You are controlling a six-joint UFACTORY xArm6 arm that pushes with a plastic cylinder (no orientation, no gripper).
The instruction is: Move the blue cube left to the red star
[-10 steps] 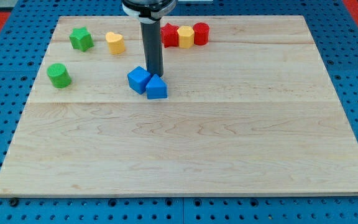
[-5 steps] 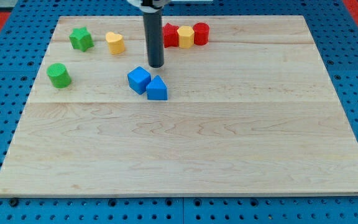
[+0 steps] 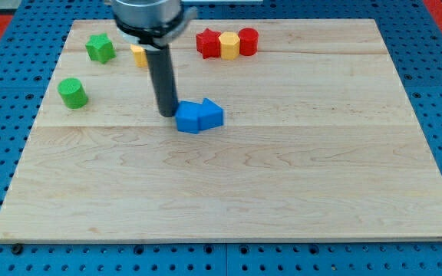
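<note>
The blue cube (image 3: 188,119) lies near the board's middle, touching a second blue block (image 3: 211,113) on its right. My tip (image 3: 166,113) stands just left of the blue cube, touching or nearly touching it. The red star (image 3: 208,42) sits near the view's top, well above and slightly right of the cube.
A yellow block (image 3: 229,44) and a red cylinder (image 3: 247,41) stand in a row right of the red star. A yellow heart (image 3: 138,54) is partly hidden behind the rod. A green star (image 3: 99,47) and a green cylinder (image 3: 72,92) sit at the upper left.
My tip went from above the two blue blocks round to their left. Both blue blocks have slid right and slightly down, still together.
</note>
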